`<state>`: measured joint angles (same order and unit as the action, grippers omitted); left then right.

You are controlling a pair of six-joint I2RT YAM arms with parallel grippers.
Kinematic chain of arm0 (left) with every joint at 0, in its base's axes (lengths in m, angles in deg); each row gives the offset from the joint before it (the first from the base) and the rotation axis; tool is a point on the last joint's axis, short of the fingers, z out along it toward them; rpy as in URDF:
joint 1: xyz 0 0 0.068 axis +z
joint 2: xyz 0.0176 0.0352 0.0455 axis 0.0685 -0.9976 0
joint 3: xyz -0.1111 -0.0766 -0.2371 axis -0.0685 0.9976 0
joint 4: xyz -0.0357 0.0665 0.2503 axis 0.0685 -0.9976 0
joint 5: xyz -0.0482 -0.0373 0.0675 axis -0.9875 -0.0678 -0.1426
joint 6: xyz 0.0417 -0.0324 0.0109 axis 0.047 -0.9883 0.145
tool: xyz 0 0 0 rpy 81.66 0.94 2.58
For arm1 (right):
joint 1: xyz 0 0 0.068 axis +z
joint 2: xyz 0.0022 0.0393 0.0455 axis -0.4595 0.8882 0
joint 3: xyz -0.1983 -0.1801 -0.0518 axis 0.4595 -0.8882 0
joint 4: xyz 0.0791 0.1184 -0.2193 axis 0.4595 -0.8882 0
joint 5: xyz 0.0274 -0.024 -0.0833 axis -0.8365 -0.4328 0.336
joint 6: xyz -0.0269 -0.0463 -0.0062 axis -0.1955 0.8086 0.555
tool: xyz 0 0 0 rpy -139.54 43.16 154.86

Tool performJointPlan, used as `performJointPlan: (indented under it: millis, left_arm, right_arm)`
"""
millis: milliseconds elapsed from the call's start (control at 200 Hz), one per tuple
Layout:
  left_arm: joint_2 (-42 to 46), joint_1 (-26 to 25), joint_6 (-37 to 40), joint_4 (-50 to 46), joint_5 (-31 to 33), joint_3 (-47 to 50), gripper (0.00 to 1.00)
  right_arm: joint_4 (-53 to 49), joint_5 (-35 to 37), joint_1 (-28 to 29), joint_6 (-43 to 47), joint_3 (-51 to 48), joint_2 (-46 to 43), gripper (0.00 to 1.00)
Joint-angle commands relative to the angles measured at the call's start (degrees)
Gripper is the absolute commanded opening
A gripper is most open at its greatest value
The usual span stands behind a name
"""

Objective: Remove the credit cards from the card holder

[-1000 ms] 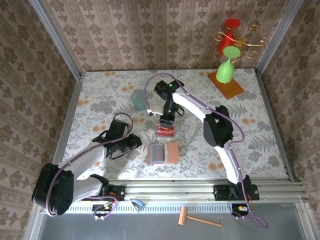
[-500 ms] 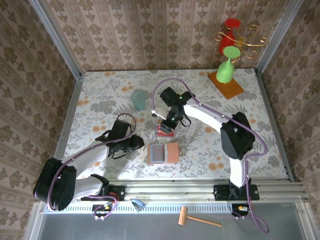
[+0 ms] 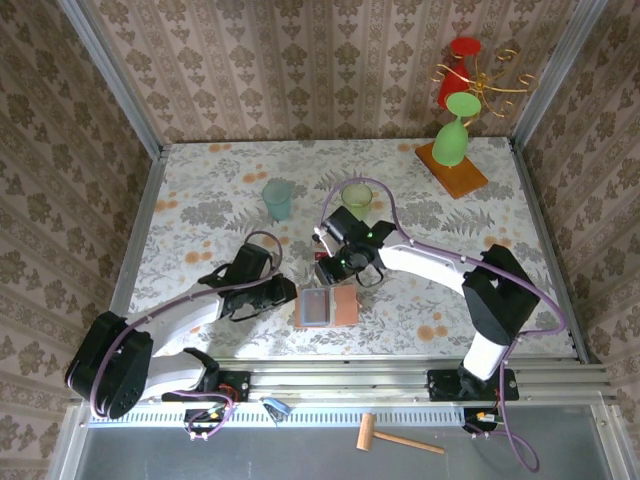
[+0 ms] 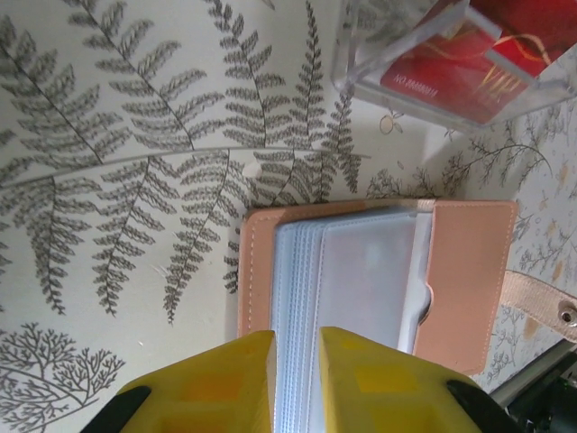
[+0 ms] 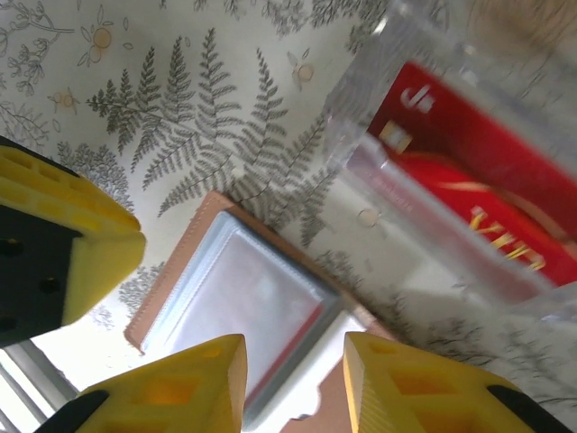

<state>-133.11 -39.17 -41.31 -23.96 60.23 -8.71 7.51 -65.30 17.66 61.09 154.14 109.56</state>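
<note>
Tan, leather-like card holder lies opened flat on the fern-patterned table, near the front edge, between the two arms. Its stack of frosted plastic sleeves faces up. A strap with a metal snap sticks out from the cover's edge.

Credit cards, red with gold lettering, lie inside a clear plastic tray. The tray sits just beyond the card holder, on its far side, with a narrow strip of table between the two.

Left gripper: positioned at the left edge of the card holder. The yellow fingers stand a narrow gap apart, and the sleeve stack runs into that gap. Whether the fingers pinch the sleeves cannot be told.

Right gripper: positioned low over the card holder's far side, next to the tray. Its yellow fingers are parted, with nothing between them; a sleeve and the tan cover show through the gap. The right wrist view also shows one finger of the left gripper at the holder's corner.

Other items on the table:
- a teal cup and a green cup, both upright, well behind the tray;
- a wooden base at the far right corner, whose gold wire rack carries a green glass and a red glass.

A wooden mallet lies below the front rail, off the table.
</note>
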Motion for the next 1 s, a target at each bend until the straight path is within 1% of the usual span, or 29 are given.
performJointPlan:
  millis: [0, 140, 245, 300, 410, 510, 745, 840, 995]
  left_arm:
    - [1.07, -1.26, -1.48, 0.07, 0.6, 1.44, 0.2]
    - [1.41, -3.38, -2.43, 0.02, 1.6, 2.09, 0.2]
    - [1.77, -4.37, -3.19, 0.18, 2.21, 2.69, 0.18]
    - [2.09, -4.68, -3.57, 0.29, 2.57, 3.18, 0.17]
    - [2.76, -4.92, -4.19, 0.81, 2.87, 4.28, 0.15]
    - [2.74, -5.26, -4.34, 1.07, 2.89, 4.83, 0.14]
    - [1.55, -5.98, -4.65, 1.79, 2.71, 4.72, 0.12]
    - [1.29, -6.18, -4.87, 2.53, 2.8, 4.74, 0.08]
    - [0.43, -6.32, -4.91, 3.19, 2.63, 4.78, 0.07]
  right_arm:
    - [5.27, 1.77, 2.33, -11.06, -3.37, -2.95, 0.31]
    - [5.61, 1.54, 4.19, -16.81, -4.87, -2.87, 0.28]
    - [5.7, 1.44, 4.66, -22.25, -6.35, -2.87, 0.27]
    - [7.1, 0.84, 4.65, -24.51, -7.74, -3.18, 0.26]
    - [10.52, -0.67, 4.64, -27.73, -10.5, -3.98, 0.21]
    - [10.66, -1.4, 4.69, -28.6, -10.89, -3.6, 0.2]
    - [12.62, -2.94, 4.74, -30.51, -12.03, -2.99, 0.23]
    - [13.62, -4.19, 4.77, -31.22, -12.06, -2.45, 0.23]
    - [14.56, -4.95, 4.73, -32.13, -12.17, -1.66, 0.23]
